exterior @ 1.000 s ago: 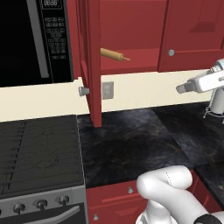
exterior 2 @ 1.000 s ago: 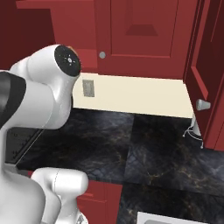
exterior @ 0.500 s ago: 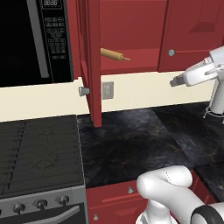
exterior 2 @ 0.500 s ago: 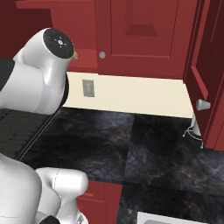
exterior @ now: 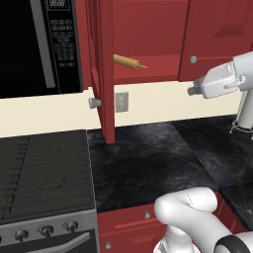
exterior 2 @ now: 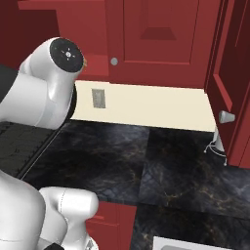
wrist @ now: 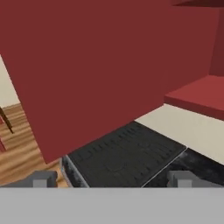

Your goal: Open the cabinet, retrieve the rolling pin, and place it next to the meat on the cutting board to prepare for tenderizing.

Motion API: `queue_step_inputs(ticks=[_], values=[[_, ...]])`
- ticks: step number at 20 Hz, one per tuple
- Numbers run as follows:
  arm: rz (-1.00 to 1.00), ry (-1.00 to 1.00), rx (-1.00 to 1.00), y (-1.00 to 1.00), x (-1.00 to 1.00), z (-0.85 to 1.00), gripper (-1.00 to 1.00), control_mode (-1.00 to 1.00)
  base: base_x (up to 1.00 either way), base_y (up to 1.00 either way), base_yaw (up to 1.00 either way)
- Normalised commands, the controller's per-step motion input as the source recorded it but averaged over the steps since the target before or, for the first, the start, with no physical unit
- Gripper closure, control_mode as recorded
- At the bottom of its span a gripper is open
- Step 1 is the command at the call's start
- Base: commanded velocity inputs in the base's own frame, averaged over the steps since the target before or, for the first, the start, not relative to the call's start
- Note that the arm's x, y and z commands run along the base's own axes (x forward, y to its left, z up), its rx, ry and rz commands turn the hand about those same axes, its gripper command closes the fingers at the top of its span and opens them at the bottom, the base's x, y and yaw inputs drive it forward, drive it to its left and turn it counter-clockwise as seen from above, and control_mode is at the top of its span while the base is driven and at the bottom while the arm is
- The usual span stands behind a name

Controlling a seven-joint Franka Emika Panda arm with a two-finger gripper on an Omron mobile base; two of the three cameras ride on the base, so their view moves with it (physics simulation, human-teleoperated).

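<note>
The cabinet (exterior: pixel 148 29) stands open, its door (exterior: pixel 105 74) swung out edge-on with a round grey knob (exterior: pixel 93 103). The rolling pin (exterior: pixel 127 62) lies on the red shelf inside, light tan with a narrow handle pointing right. My gripper (exterior: pixel 190 90) hovers to the right of the opening, slightly below shelf height, pointing left and apart from the pin. In the hand view the gripper (wrist: pixel 111 178) is open and holds nothing, facing the big red door panel (wrist: pixel 87 65) and the shelf (wrist: pixel 197 96). The meat and the cutting board are out of view.
A black microwave (exterior: pixel 44 44) hangs left of the door above a stove (exterior: pixel 44 173). Dark stone counter (exterior: pixel 158 158) runs below the cabinet. A closed door (exterior: pixel 217 34) with a knob is beside my hand. Another open door (exterior 2: pixel 234 73) juts out at right.
My hand has moved left and slightly up, from the right edge toward the open cabinet. The jaws have stayed open. The rolling pin and the door have not moved.
</note>
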Motion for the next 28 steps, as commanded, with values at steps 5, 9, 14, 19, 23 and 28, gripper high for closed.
queue_step_inputs(ticks=[5,9,14,19,23,28], values=[[0.00,-0.12,0.01,0.00,0.19,0.02,-1.00,-1.00,0.00,0.00,0.00],[-0.05,0.00,0.00,0.06,0.23,0.26,-1.00,-1.00,0.00,0.00,0.00],[-0.12,0.00,0.00,0.06,0.15,0.19,-1.00,-1.00,0.00,0.00,0.00],[-0.09,0.00,0.00,0.00,0.11,0.06,-1.00,-1.00,0.00,0.00,0.00],[-0.05,0.02,0.00,0.00,0.21,0.00,-1.00,-1.00,0.00,0.00,0.00],[-0.03,0.02,0.00,0.00,0.43,0.00,-1.00,-1.00,0.00,0.00,0.00]])
